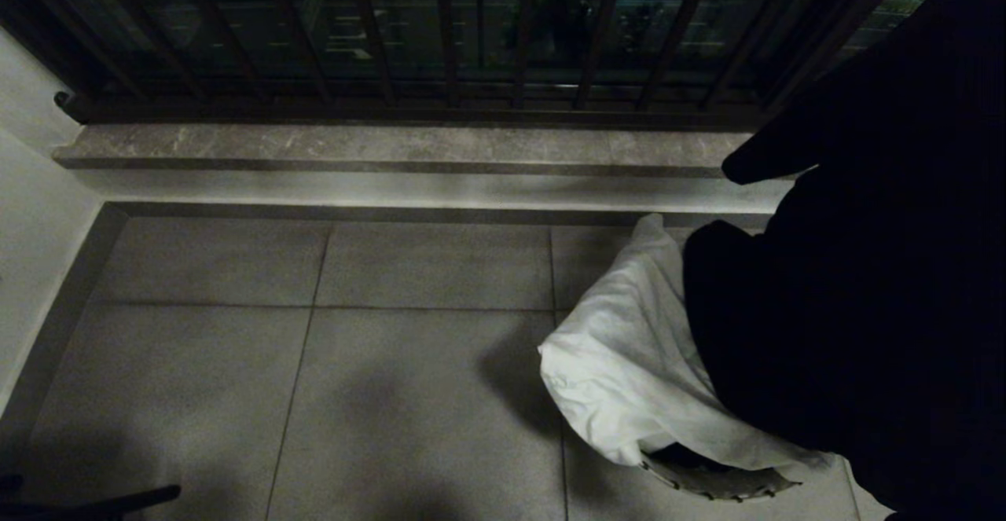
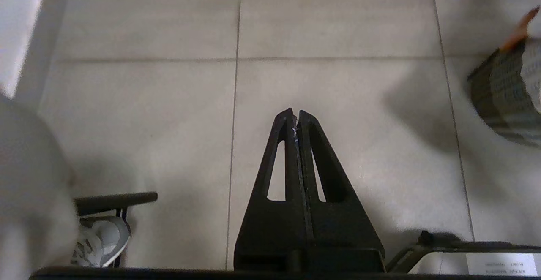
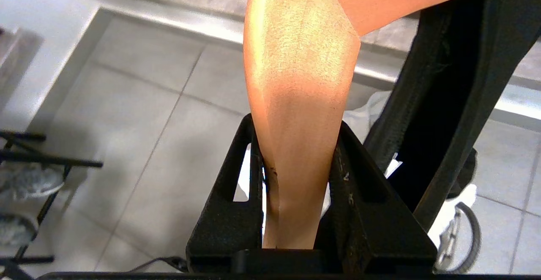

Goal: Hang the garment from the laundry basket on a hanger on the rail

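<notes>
Right gripper (image 3: 296, 153) is pinching a wooden hanger (image 3: 302, 60): wood runs up between both fingers and out the top of the right wrist frame. In the head frame that side is a big dark mass filling the right edge, so the gripper itself can't be made out there.

Basket (image 1: 719, 483) sits at lower right of the head frame, mostly buried under white cloth (image 1: 629, 348) draped over its rim; only a sliver of rim shows. It also shows at the right edge of the left wrist frame.

Left gripper (image 2: 296, 121) has its fingers pressed together, holding nothing, pointing at bare floor tile (image 2: 338, 31) in mid-frame.

Rail: not in any frame. Only the dark balcony bars (image 1: 448, 26) run across the top of the head frame.

Risks as I read it:
- Grip is on the rigid wooden hanger. Wood looks smooth, so it could slide out once the full weight hangs on it.
- The hanger may snag the white cloth or the rim and drag the basket over.
- The dark mass blocks most of the right side of the head frame, so lining up the hanger would be near blind.
- Garment is bunched, so finding a neck opening one-handed looks hard; the left arm will likely be needed.
</notes>
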Controlling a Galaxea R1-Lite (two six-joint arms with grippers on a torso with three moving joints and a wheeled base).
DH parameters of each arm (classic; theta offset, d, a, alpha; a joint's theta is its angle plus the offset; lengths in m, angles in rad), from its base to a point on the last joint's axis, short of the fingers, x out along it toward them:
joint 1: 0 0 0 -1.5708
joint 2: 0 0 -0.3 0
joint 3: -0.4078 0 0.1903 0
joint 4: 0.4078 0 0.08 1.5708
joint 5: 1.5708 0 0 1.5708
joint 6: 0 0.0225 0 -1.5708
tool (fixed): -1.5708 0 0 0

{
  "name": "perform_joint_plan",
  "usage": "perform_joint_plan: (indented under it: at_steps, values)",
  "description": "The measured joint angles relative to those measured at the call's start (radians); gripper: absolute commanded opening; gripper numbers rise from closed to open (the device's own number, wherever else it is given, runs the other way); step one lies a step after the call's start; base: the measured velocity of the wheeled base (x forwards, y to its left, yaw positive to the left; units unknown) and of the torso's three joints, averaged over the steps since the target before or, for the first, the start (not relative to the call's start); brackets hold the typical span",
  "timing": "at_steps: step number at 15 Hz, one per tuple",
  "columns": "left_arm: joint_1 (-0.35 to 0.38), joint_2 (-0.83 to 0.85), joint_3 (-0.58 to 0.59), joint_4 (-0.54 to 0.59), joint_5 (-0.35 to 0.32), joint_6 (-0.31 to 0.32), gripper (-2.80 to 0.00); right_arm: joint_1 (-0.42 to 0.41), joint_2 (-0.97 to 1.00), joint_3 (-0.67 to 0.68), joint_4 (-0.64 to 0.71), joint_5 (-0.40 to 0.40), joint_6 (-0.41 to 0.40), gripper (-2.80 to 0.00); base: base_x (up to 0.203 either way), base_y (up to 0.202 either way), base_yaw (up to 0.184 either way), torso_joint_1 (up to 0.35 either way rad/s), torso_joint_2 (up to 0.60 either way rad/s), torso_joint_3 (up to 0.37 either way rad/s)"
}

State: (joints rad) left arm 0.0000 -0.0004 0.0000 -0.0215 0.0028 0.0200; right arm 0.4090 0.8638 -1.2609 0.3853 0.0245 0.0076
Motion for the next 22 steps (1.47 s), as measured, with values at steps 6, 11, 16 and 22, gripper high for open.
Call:
perform_joint_plan:
  at_steps: [6, 11, 16, 22]
  values:
    - [0.0, 0.0, 0.0, 0.0, 0.0, 0.0, -2.8, -0.03, -0.014, 0.004, -0.003, 0.005, 0.033, -2.8, 0.0, 0.0, 0.0, 0.002, 0.01, 0.201]
    - [0.0, 0.0, 0.0, 0.0, 0.0, -0.002, -2.8, -0.03, -0.019, 0.012, -0.004, 0.001, 0.027, -2.8, 0.0, 0.0, 0.0, -0.001, 0.0, 0.206]
    - [0.0, 0.0, 0.0, 0.0, 0.0, -0.003, -2.8, -0.037, -0.027, 0.034, -0.033, 0.001, -0.012, -2.8, 0.0, 0.0, 0.0, 0.0, 0.0, 0.202]
    - [0.0, 0.0, 0.0, 0.001, 0.0, -0.006, -2.8, -0.039, -0.033, 0.051, -0.034, 0.004, -0.013, -2.8, 0.0, 0.0, 0.0, 0.001, 0.0, 0.203]
